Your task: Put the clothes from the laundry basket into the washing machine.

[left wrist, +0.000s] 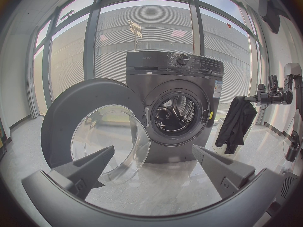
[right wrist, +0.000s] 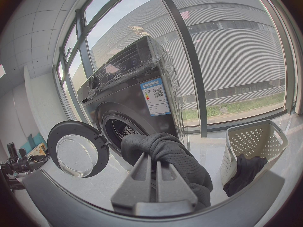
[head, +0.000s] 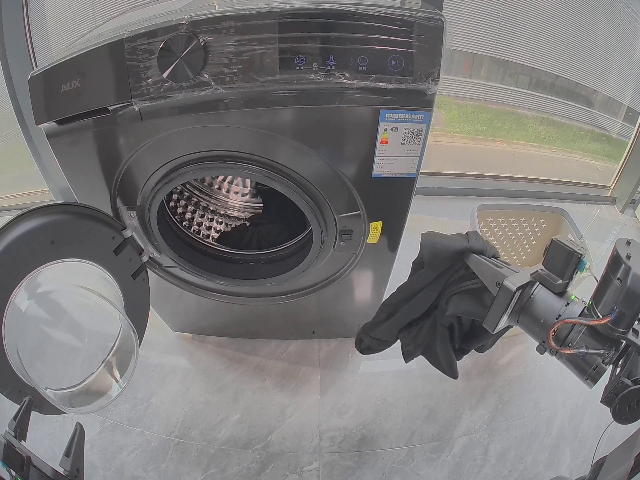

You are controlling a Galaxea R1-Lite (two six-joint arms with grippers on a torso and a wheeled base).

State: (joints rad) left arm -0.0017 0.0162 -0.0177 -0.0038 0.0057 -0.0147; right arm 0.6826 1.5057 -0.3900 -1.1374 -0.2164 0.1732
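A grey front-loading washing machine (head: 253, 135) stands ahead, its round door (head: 67, 301) swung wide open to the left and its steel drum (head: 227, 218) exposed with something dark inside. My right gripper (head: 475, 256) is shut on a black garment (head: 433, 301) that hangs above the floor to the right of the machine, in front of the white laundry basket (head: 527, 228). In the right wrist view the gripper (right wrist: 151, 161) pinches the black garment (right wrist: 176, 161), and the basket (right wrist: 255, 145) holds another dark cloth (right wrist: 244, 172). My left gripper (left wrist: 153, 152) is open, low near the door.
Glossy marble floor (head: 300, 401) spreads in front of the machine. Tall windows (head: 533, 68) run behind it. The open door (left wrist: 94, 123) juts out on the left side.
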